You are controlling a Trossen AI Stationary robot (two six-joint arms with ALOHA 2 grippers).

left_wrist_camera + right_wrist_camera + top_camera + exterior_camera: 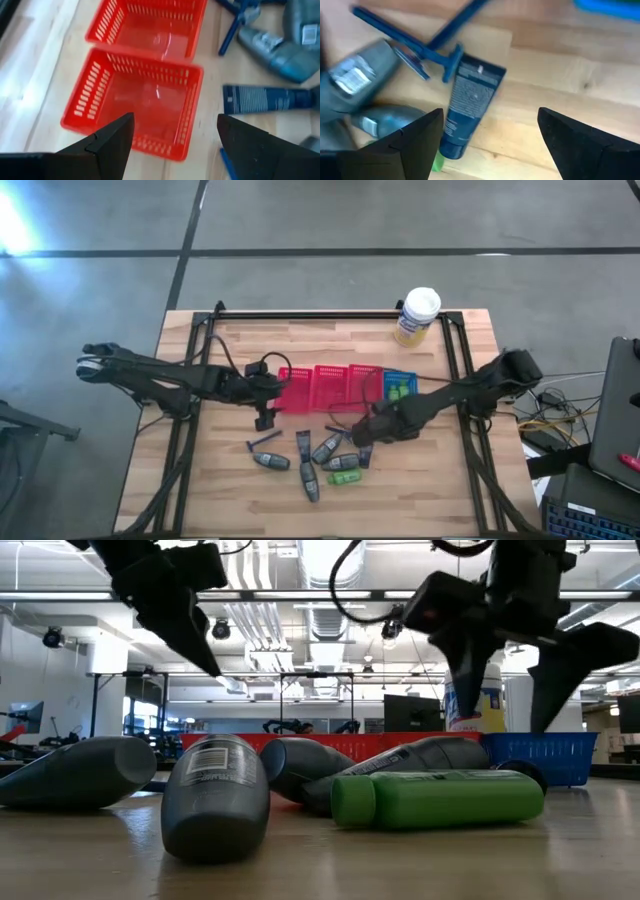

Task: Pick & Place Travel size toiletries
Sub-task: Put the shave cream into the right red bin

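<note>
The travel size toiletries lie loose on the wooden table's near middle: grey bottles [271,462], a green bottle [345,478], two dark blue tubes [467,107] and several blue razors [415,50]. My right gripper [491,111] hangs open just above the right side of this cluster, pointing steeply down, one tube below its fingers; it touches nothing. My left gripper [175,117] stands open above the near edge of the leftmost red basket [135,100], slanting down and holding nothing. In the low view the green bottle [440,798] lies on its side among grey bottles [215,795].
A row of red baskets [330,385] ends on the right in a blue basket [398,385] with green bottles inside. A white-and-yellow canister [417,317] stands at the far right. Black frame rails [185,380] run along the table's sides.
</note>
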